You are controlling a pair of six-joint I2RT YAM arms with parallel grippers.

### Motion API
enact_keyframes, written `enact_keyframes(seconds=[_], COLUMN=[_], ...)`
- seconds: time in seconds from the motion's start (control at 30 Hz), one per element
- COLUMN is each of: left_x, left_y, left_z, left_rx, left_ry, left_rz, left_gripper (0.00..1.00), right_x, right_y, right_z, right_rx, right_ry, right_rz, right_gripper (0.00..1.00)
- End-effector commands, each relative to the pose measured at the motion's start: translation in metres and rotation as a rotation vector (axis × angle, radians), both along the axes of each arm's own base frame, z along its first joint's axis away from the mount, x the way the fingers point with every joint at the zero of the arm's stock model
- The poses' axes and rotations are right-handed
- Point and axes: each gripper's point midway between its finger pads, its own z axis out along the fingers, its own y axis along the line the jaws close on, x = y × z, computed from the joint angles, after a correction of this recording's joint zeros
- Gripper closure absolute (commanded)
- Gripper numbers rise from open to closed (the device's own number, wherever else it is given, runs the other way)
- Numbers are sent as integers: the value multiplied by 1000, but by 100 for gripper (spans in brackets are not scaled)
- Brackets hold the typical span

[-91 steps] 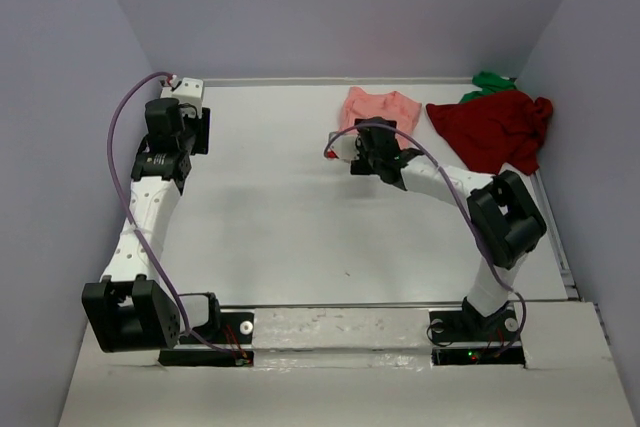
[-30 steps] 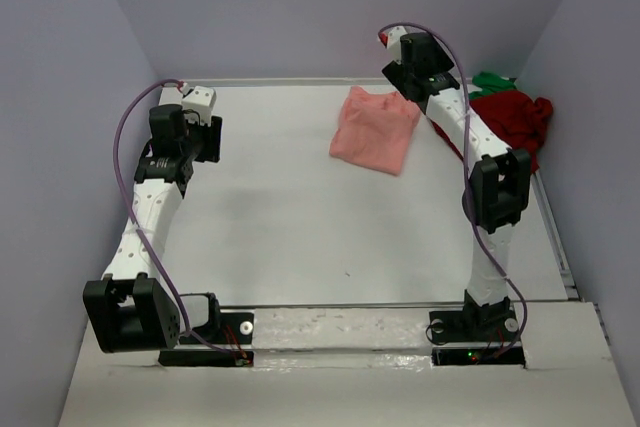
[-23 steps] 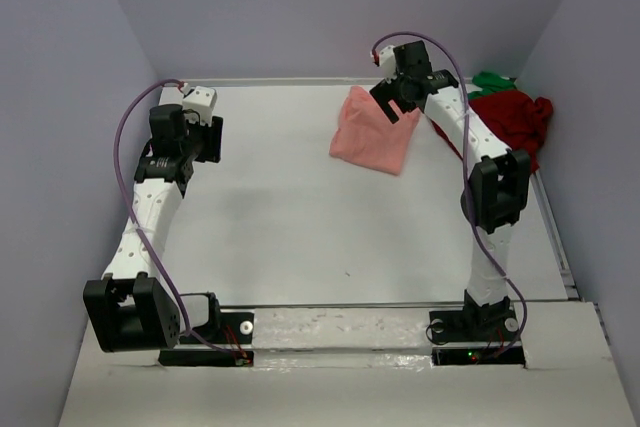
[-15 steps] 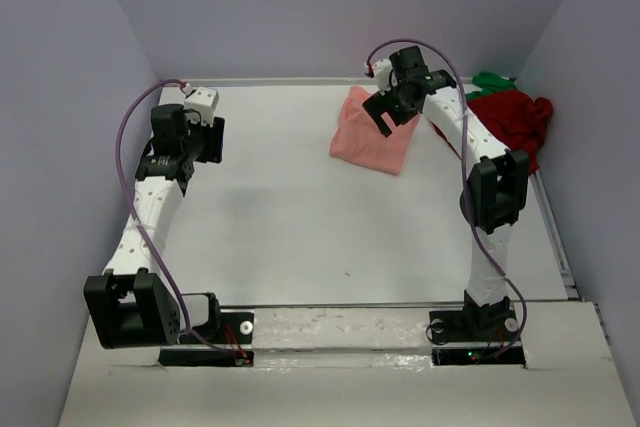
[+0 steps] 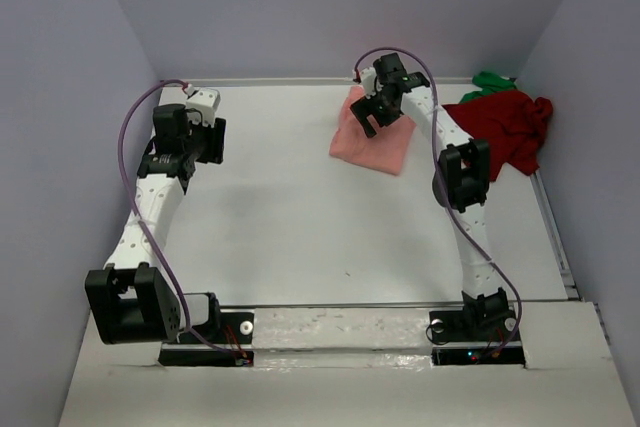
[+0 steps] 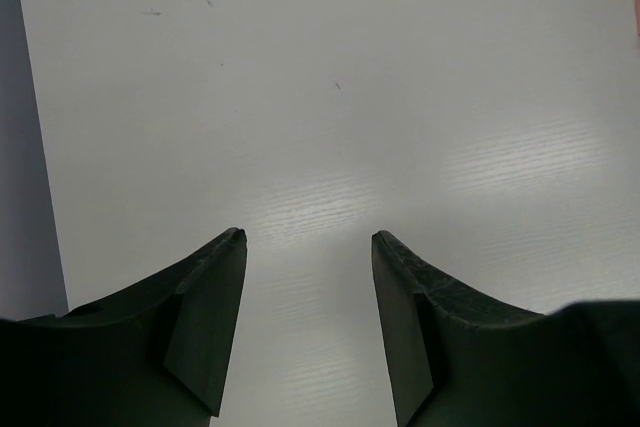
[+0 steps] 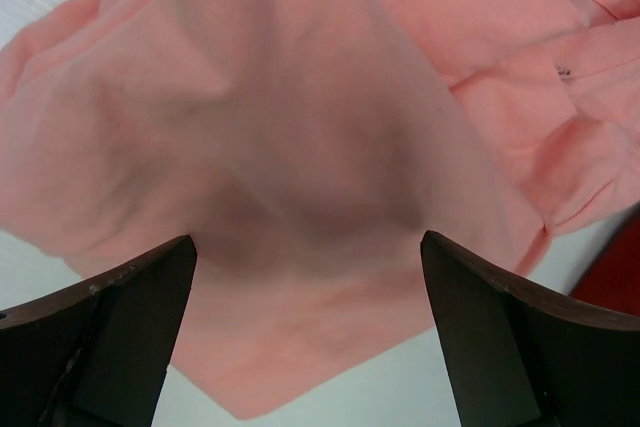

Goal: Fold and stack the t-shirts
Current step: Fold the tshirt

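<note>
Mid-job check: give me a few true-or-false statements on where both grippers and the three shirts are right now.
1. The right gripper is open over the salmon-pink shirt. True.
2. The left gripper is holding the dark red shirt. False: its jaws are apart over the bare table, with nothing between them.
3. The dark red shirt is folded and stacked on the salmon-pink shirt. False: it lies unfolded and rumpled on the table to the right of the salmon-pink shirt.
4. A bit of the green shirt shows at the far edge of the dark red shirt. True.
</note>
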Motion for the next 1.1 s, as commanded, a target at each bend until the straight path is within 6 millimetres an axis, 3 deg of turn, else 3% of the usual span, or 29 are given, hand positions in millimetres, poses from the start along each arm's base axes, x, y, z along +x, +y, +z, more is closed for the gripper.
enact_keyframes(seconds=[0.0,0.13,0.23,0.4,0.5,0.53,0.6,0.67,0.77,0.8,0.83,1.07], left_x=[7,9,10,8,5,4,3,3,4,5,5,3], left_y=[1,2,2,2,2,3,2,2,0,0,0,-2], left_z=[5,1,-1,-1,-1,-1,0,1,-3,-3,-4,2], left_rx=[6,9,9,7,14,16,15,16,11,10,8,3], left_ry=[-18,-4,5,4,-1,-3,-8,-11,-2,-1,2,-7], left_rz=[-8,-5,-5,-8,-8,-6,-8,-10,-20,-20,-21,-30], left_gripper=[36,36,36,36,36,36,36,36,36,36,36,36], right_x=[18,9,0,-31,-37,-39,-37,-34,-30,-31,-30,-54], right_y=[8,10,12,18,11,10,8,5,5,4,4,1], right_z=[17,-13,-25,-46,-56,-59,-56,-45,-27,-25,-23,-50], right_rx=[54,123,162,220,211,209,198,192,195,194,193,163], right_ry=[-62,38,99,258,287,296,284,250,198,196,192,321], right_rz=[-19,-36,-38,-11,-26,-30,-43,-42,-34,-31,-30,4], right_gripper=[0,2,3,5,25,37,42,38,43,39,30,24])
